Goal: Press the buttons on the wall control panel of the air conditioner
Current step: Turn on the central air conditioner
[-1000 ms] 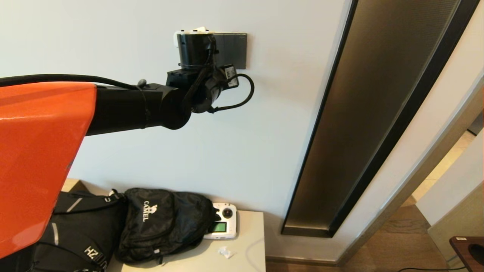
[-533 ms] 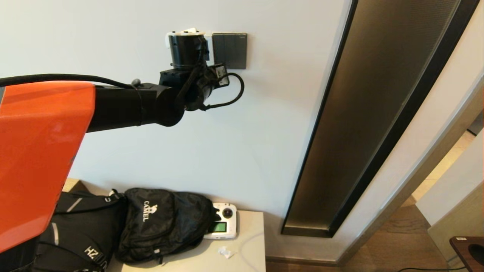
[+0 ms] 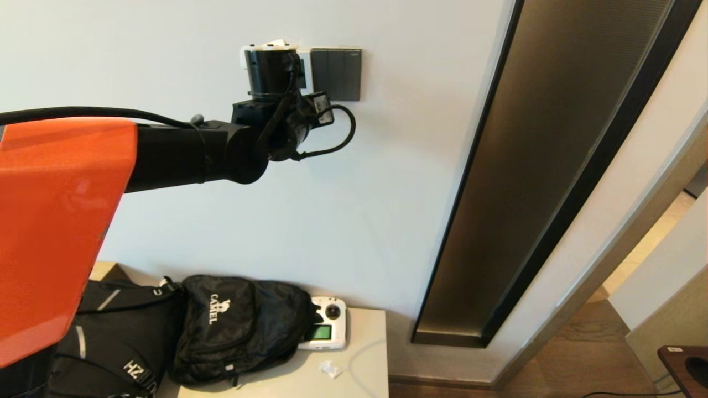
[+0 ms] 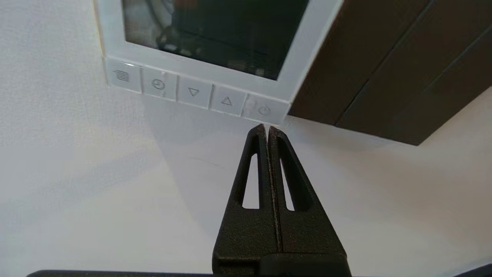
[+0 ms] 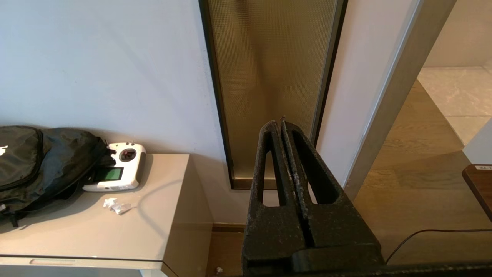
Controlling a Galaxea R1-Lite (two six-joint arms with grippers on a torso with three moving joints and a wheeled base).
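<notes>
The white air conditioner control panel [image 4: 215, 50] hangs on the wall, with a dark screen and a row of several buttons along its lower edge. My left gripper [image 4: 268, 127] is shut and empty, its tips just below the power button [image 4: 264, 110] at the row's right end. In the head view the left wrist [image 3: 271, 72] covers most of the panel [image 3: 274, 44]. My right gripper [image 5: 280, 123] is shut and empty, held low and away from the wall, and it does not show in the head view.
A dark grey switch plate [image 3: 336, 73] sits right beside the panel. A tall dark wall panel [image 3: 531, 166] runs to the right. Below, a cabinet top [image 3: 359, 359] holds black backpacks [image 3: 238, 326], a white remote controller [image 3: 326, 331] and a paper scrap [image 3: 331, 368].
My left arm has moved left along the wall, uncovering the dark switch plate; in the last half second it barely moved.
</notes>
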